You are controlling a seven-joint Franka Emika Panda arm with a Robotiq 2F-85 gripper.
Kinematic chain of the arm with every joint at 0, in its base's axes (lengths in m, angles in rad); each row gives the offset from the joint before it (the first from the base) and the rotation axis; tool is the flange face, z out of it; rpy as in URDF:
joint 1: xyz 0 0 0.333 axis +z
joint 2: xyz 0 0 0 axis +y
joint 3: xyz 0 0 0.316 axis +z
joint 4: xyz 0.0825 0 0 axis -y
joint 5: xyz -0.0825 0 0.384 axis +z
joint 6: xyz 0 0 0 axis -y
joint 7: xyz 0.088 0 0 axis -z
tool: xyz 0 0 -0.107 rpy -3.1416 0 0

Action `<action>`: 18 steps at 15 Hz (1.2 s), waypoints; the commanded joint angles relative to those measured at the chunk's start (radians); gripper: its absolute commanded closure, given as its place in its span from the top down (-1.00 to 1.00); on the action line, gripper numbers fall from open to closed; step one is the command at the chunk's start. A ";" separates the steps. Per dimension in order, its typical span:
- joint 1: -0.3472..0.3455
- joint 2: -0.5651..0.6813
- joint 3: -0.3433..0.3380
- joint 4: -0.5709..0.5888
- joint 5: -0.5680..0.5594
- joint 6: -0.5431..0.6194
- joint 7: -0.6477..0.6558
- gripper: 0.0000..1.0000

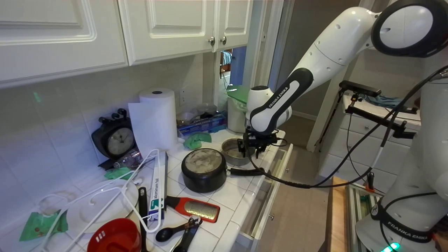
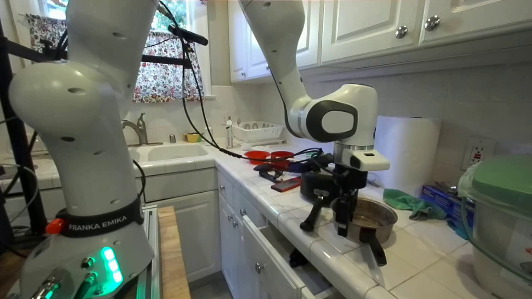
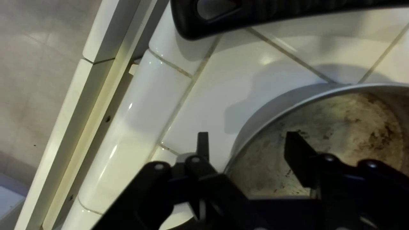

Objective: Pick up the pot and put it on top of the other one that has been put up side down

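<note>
Although nothing has been stacked yet, half the arrangement is ready: the dark grey cylindrical metal pot (image 1: 203, 175) sits bottom-up on the white-tiled bench (image 1: 231, 194), its flat round base (image 1: 205, 161) facing the ceiling and its long black handle (image 1: 245, 172) pointing out towards the edge. Close beside it, the shallow silver-grey metal saucepan (image 2: 376, 226) rests right way up on the tiles. I can't tell from here whether the two touch.

Over the saucepan hangs the black two-fingered tool (image 3: 246, 143). Its fingers (image 3: 300, 159) are spread, one outside the wall and one over or within the saucepan, so that the rim runs between them. They aren't clamped on anything, and how far below the rim they reach I can't judge.

I'd call this the end of the approach, with the grasp itself not made. What's left, to my eye, is the whole transfer: squeeze the wall, raise the saucepan clear, bring it across to its neighbour, settle it over that upturned base and let go. A hold there would be well off the middle, and with the weight of its straight black handle (image 2: 373, 246) as well, I'd expect the saucepan to tip once lifted. Below the edge stands a pulled-out white drawer (image 2: 272, 261); a slip on that side could well end in it.
</note>
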 commanded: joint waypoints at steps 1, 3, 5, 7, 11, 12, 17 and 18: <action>0.026 0.036 -0.024 0.031 0.036 0.013 0.011 -0.33; 0.028 0.042 -0.031 0.038 0.039 0.014 0.017 -0.58; 0.029 0.047 -0.037 0.046 0.045 0.013 0.028 -0.84; 0.027 0.049 -0.040 0.055 0.053 0.008 0.038 -0.92; 0.037 0.047 -0.055 0.064 0.047 0.011 0.076 -0.90; 0.043 0.043 -0.061 0.064 0.042 0.012 0.093 -0.89; 0.095 -0.025 -0.099 0.035 0.002 0.016 0.167 -0.89; 0.106 -0.043 -0.105 0.028 -0.007 0.015 0.179 -0.89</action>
